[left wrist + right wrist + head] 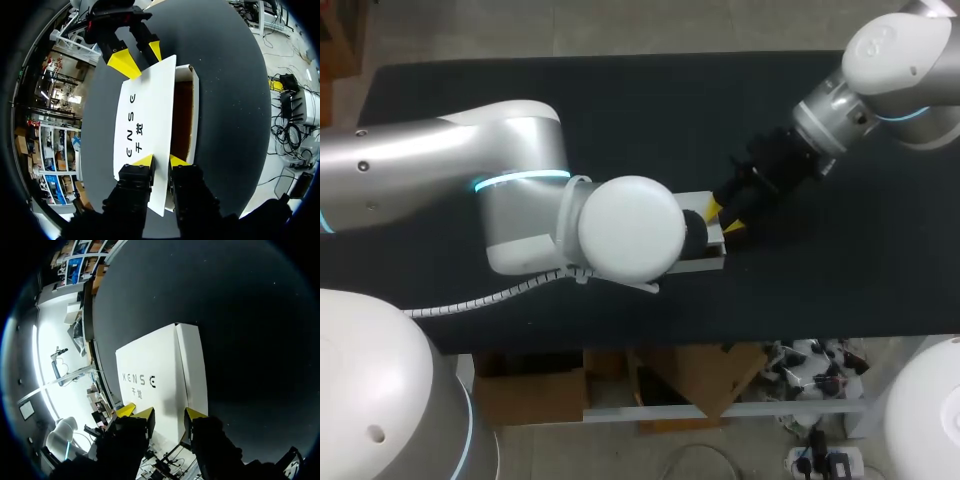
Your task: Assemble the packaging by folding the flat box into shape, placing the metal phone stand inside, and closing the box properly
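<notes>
The box (182, 120) is formed, its lid (145, 125) open and pinched by the left end effector (161, 161); whether the right end effector (722, 218) grips I cannot tell; the stand is unseen and closing remains

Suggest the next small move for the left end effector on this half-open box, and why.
Probably swing the left end effector sideways to lay the lid over the box. The lid stands ajar in its grip with the brown interior exposed, and the right end effector sits at the far end. No phone stand shows in the visible interior, so this is tentative.
</notes>
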`<state>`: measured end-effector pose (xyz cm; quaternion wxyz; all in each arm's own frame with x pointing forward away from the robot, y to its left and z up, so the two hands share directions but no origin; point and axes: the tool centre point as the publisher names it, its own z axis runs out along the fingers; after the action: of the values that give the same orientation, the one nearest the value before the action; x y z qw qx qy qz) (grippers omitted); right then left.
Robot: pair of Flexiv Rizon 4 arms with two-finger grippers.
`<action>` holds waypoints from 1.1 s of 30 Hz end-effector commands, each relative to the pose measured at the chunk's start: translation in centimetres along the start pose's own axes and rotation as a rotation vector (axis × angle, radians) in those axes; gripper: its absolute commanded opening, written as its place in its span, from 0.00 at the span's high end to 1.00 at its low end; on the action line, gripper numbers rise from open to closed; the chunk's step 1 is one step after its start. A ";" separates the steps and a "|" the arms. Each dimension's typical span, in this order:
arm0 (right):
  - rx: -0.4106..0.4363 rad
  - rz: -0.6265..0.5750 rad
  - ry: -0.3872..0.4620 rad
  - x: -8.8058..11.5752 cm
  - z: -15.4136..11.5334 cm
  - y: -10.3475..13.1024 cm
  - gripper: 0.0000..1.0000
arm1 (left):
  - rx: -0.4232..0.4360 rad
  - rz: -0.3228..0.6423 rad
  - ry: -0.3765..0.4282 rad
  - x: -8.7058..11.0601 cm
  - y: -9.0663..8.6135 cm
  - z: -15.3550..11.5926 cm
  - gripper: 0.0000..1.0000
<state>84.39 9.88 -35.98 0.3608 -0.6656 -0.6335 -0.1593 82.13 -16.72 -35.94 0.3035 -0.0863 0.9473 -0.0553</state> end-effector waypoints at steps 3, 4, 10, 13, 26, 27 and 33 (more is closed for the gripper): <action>-0.011 0.003 -0.001 0.0 -0.3 -0.6 0.60 | -0.007 -0.003 -0.005 0.3 -0.1 0.5 0.83; -0.013 0.003 -0.001 0.0 -0.3 -0.8 0.60 | -0.007 -0.004 -0.005 0.3 -0.1 0.5 0.83; -0.026 -0.003 0.000 -0.1 -0.3 -1.5 0.67 | -0.009 -0.005 -0.004 0.3 -0.1 0.6 0.83; -0.035 -0.006 -0.002 -0.2 -0.5 -1.9 0.75 | -0.012 -0.007 -0.003 0.4 -0.1 0.7 0.83; -0.078 -0.032 -0.012 0.1 -1.4 -3.3 1.00 | -0.012 -0.002 -0.006 0.4 -0.2 0.6 0.82; -0.080 -0.036 -0.014 0.2 -1.4 -3.3 1.00 | -0.012 -0.002 -0.007 0.4 -0.2 0.6 0.82; -0.081 -0.052 -0.025 0.3 -1.1 -3.3 1.00 | -0.015 -0.004 -0.008 0.4 -0.2 0.6 0.82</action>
<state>81.72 8.95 -34.09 0.3255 -0.6633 -0.6476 -0.1859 82.12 -16.73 -36.17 0.3038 -0.0880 0.9472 -0.0526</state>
